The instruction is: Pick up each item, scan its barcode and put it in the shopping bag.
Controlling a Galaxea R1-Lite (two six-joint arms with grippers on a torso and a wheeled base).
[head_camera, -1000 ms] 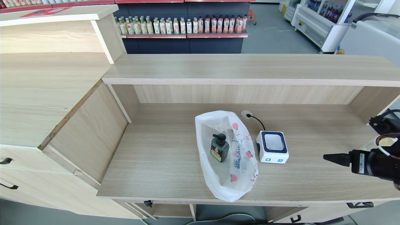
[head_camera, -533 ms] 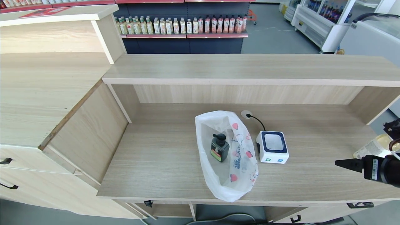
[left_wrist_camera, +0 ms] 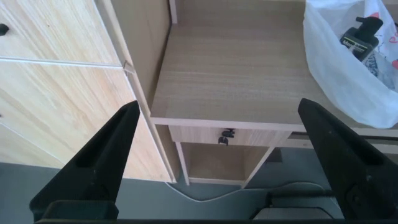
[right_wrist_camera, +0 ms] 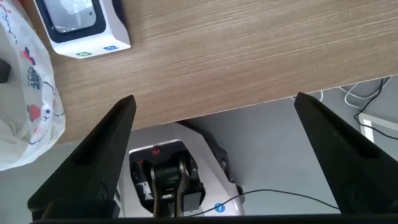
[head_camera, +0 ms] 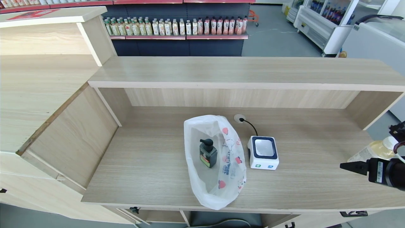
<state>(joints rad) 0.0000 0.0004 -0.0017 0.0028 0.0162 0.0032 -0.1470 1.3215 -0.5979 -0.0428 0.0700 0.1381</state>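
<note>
**Operator:** Surface and room?

**Log:** Your light wood counter [head_camera: 152, 171] has a raised ledge [head_camera: 221, 69] behind it. Beyond stand shelves of drink bottles [head_camera: 177, 27] and a white cooler [head_camera: 329, 34]. The shopping bag [head_camera: 218, 180] lies open mid-counter. The black pump bottle [head_camera: 208, 153] is inside it, pump end towards the ledge. The scanner [head_camera: 263, 152] sits just beside the bag on the right, and its cable [head_camera: 250, 125] runs to a port in the counter. A pale bottle [head_camera: 370, 152] shows at the right end; I cannot tell what it rests on.

**Operator:** Against a second ago?

**Log:** The whole head picture has shifted, so your camera moved. Bag, pump bottle and scanner keep their arrangement. The right gripper [head_camera: 346, 166] has drawn back from the scanner towards the counter's right end.

**Operator:** The wrist views?

**Log:** The right wrist view gives you its fingers spread wide with nothing between them, over the counter's front edge. The left wrist view gives the left gripper [left_wrist_camera: 217, 104] likewise splayed and empty. It sits high before the counter's left front corner, with drawer fronts [left_wrist_camera: 56, 93] alongside.
</note>
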